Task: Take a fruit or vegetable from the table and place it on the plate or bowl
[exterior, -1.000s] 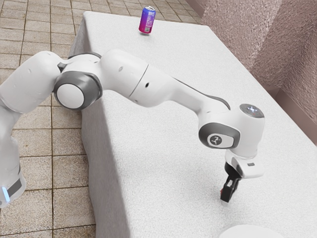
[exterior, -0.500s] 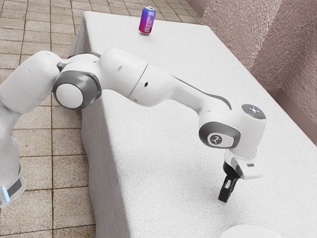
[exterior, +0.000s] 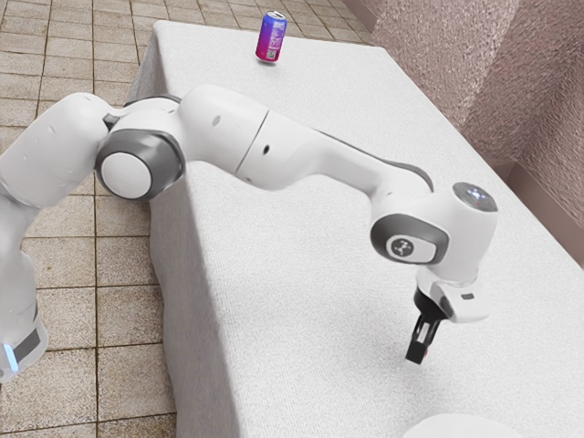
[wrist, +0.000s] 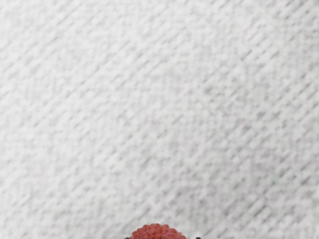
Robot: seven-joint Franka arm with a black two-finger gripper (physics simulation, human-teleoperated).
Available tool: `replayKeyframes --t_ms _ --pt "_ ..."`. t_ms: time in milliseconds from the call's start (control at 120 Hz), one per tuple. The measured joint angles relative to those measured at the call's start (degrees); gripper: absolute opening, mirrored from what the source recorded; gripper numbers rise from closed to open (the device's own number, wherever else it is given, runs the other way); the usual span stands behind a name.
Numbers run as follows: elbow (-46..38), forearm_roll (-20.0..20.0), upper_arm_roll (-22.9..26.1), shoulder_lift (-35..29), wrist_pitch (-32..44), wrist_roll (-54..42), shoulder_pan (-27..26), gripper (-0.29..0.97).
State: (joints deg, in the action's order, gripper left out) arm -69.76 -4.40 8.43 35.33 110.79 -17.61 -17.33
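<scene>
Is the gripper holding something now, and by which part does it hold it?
Yes: the gripper holds a small red fruit, clear of the table. Which part of the fruit is pinched cannot be told.

The arm [exterior: 301, 169] wears glossy white rounded shells; grey rings band its joints [exterior: 137, 164]; the wrist's grey disc [exterior: 408, 246] carries a small white emblem; a blue light [exterior: 11, 358] glows on the base; the slim jaws are black.
</scene>
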Motion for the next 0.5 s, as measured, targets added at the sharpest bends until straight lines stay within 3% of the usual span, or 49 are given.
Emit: replayKeyframes --t_ms 300,500 --pt "0.22 -0.62 0.67 -6.79 -3.56 2.69 -9.08 0.13" --pt "3.92 -0.53 0.6 -6.6 -1.76 4.78 -16.4 0.12"
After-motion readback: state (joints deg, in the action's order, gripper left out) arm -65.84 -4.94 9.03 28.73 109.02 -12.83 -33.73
